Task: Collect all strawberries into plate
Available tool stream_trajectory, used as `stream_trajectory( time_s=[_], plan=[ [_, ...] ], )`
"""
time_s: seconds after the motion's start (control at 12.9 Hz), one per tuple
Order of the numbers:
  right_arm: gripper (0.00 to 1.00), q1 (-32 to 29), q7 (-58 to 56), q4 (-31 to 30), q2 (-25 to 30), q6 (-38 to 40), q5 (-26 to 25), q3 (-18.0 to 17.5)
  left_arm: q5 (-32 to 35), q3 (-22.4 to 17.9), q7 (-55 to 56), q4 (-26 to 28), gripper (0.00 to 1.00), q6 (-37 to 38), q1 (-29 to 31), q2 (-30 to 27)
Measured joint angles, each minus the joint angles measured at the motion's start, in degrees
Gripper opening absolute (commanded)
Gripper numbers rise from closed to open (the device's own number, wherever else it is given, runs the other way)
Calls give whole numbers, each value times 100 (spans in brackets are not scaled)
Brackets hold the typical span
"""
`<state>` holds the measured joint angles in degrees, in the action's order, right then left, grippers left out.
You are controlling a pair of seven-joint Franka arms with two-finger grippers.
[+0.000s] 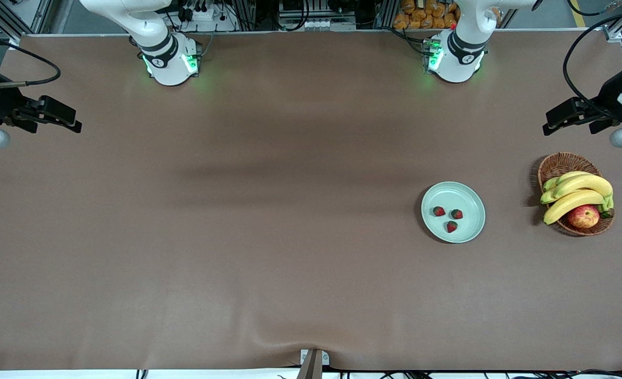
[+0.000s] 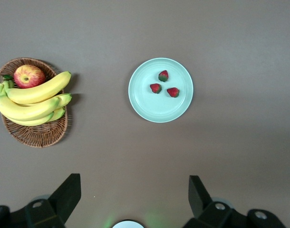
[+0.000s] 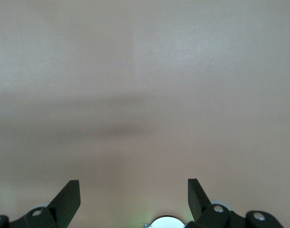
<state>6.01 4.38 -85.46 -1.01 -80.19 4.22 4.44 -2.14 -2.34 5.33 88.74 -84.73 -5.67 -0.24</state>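
Observation:
Three strawberries (image 1: 439, 211) (image 1: 456, 213) (image 1: 451, 226) lie close together on the pale mint-green plate (image 1: 469, 193), toward the left arm's end of the table. The left wrist view looks down on the plate (image 2: 154, 107) with the berries (image 2: 163, 75) (image 2: 156, 88) (image 2: 173, 92) on it. My left gripper (image 1: 550, 122) (image 2: 134, 190) hangs open and empty over the table's edge at that end, well apart from the plate. My right gripper (image 1: 73, 120) (image 3: 134, 192) waits open and empty over bare brown cloth at its own end.
A brown wicker basket (image 1: 563, 163) (image 2: 40, 137) holding a bunch of bananas (image 1: 576, 192) and a red-yellow apple (image 1: 583, 216) stands beside the plate, closer to the table's end. Both arm bases stand along the table's edge farthest from the front camera.

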Motion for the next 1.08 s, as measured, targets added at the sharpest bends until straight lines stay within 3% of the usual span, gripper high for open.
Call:
stream_trajectory(
  time_s=[0.31, 1.08],
  plan=[
    [100, 9, 0, 0, -3, 0, 0, -6, 275, 413, 6, 84, 100, -6, 2, 0],
    [100, 15, 0, -1, -13, 91, 0, -7, 360, 671, 5, 105, 100, -56, 239, -19]
  ],
)
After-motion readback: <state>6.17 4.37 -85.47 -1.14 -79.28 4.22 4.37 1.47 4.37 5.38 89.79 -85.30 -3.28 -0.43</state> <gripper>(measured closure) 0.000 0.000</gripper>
